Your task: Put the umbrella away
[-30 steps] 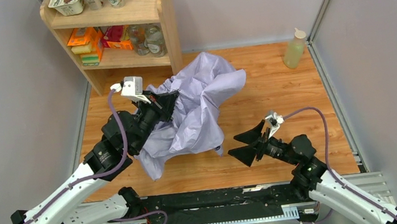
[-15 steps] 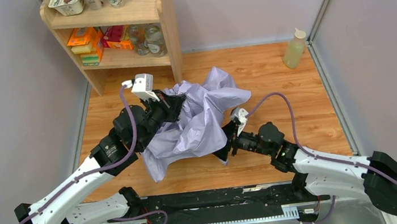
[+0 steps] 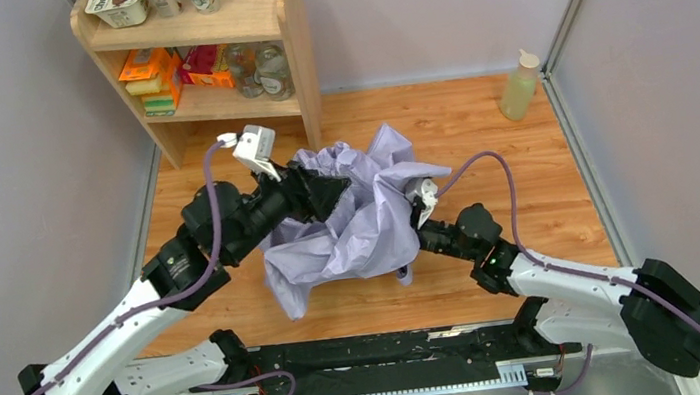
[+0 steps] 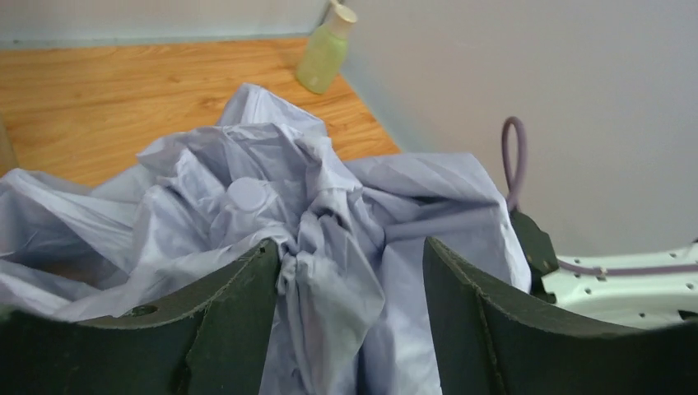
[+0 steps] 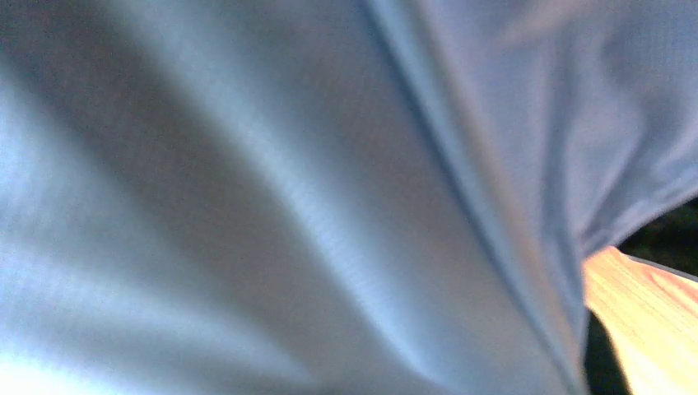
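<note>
The umbrella (image 3: 360, 226) is a crumpled heap of pale lilac fabric in the middle of the wooden floor, and it fills the left wrist view (image 4: 247, 164). My left gripper (image 3: 327, 193) sits at the heap's upper left and is open. Its dark fingers (image 4: 234, 317) stand wide apart, with a twisted fold of fabric lying loose between them. My right gripper (image 3: 418, 245) is pushed into the heap's right side, its fingers hidden in the folds and shut on the fabric. Lilac cloth (image 5: 329, 206) pressed up close fills the right wrist view.
A wooden shelf unit (image 3: 294, 58) with boxes, jars and cups stands at the back left, close behind my left wrist. A pale green bottle (image 3: 519, 86) (image 4: 325, 51) stands in the back right corner. Grey walls close in both sides.
My left gripper has opened and let go of the fabric. My right arm swung in from the right and shut inside the umbrella's folds. The fabric has bunched tighter.
</note>
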### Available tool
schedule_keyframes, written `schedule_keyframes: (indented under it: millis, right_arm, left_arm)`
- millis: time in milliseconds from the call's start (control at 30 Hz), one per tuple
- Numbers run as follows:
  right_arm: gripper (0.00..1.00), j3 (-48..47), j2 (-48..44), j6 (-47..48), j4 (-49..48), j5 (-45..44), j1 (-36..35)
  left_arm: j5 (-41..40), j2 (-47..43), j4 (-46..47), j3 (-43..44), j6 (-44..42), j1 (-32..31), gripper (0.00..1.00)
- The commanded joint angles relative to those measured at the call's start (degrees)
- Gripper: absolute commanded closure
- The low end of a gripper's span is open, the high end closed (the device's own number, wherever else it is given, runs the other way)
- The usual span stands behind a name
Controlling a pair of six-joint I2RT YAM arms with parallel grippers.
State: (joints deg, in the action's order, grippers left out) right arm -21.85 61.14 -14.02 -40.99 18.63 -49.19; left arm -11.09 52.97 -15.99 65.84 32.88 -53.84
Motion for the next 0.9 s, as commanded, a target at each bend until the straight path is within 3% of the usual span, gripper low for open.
schedule_keyframes:
  millis: [0,133,300,433,600,767,867]
  right_arm:
    - [1.0,-0.13,-5.15,-2.94,-7.35,15.71,5.5]
    - [1.0,0.84,-7.88,-3.29,-6.65,18.1,7.17]
    - [1.0,0.67,-5.6,-5.22,-8.66,20.04,8.32]
    - [1.0,0.31,-3.93,-6.72,-11.04,20.57,8.58]
    - [1.0,-0.04,-3.66,-6.37,-10.08,20.83,8.67]
    - [1.0,0.22,-5.07,-6.19,-9.63,21.44,8.67]
    - [1.0,0.05,-5.86,-5.23,-8.14,21.45,8.67]
  left_arm:
    - [5.64,-7.08,-4.66,3.68,-3.44,0.14,0.3]
    - [3.89,-13.67,-7.48,1.23,-4.06,0.06,0.29]
    - [4.22,-14.83,-1.09,-2.82,-3.35,0.14,0.28]
    - [7.74,-9.65,3.68,-2.65,-2.92,0.14,0.28]
    - [10.65,-1.31,2.9,0.16,-2.83,0.06,0.28]
    - [1.55,6.52,-6.66,6.13,-3.7,0.06,0.27]
    - [-1.04,7.24,-7.83,6.85,-3.27,0.06,0.27]
